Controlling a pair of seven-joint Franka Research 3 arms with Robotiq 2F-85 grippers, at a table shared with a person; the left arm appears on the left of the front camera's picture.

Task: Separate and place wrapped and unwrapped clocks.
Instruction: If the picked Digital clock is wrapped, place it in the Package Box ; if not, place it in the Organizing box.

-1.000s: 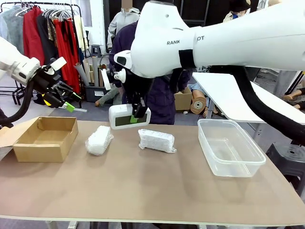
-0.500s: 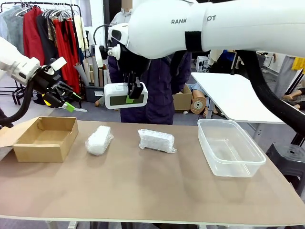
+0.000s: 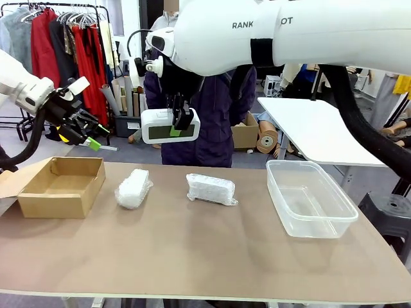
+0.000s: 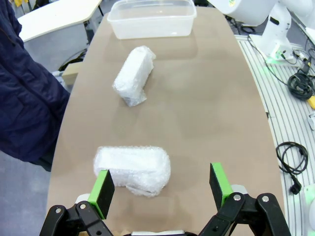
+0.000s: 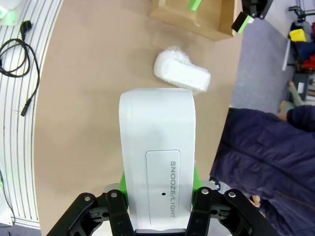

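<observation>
Brown table (image 3: pixel 192 256) with clear tub (image 3: pixel 311 199) | right gripper (image 3: pixel 180 124) clamped on bare clock (image 3: pixel 157 132), aloft, well left of tub | left gripper (image 4: pixel 160 183) jaws apart, farther left | wrapped clock (image 3: pixel 210 188) left of tub, second wrapped clock (image 3: pixel 133 188) beyond it | step: you are mid-carry; next, probably lower it into its container, then release.

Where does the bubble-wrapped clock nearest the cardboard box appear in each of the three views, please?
Front view: the wrapped clock lies left of centre, just right of the cardboard box.
Left wrist view: the wrapped clock lies low, left of centre.
Right wrist view: the wrapped clock lies top centre, below the cardboard box.
Shared landmark: the person's dark blue coat.
</observation>
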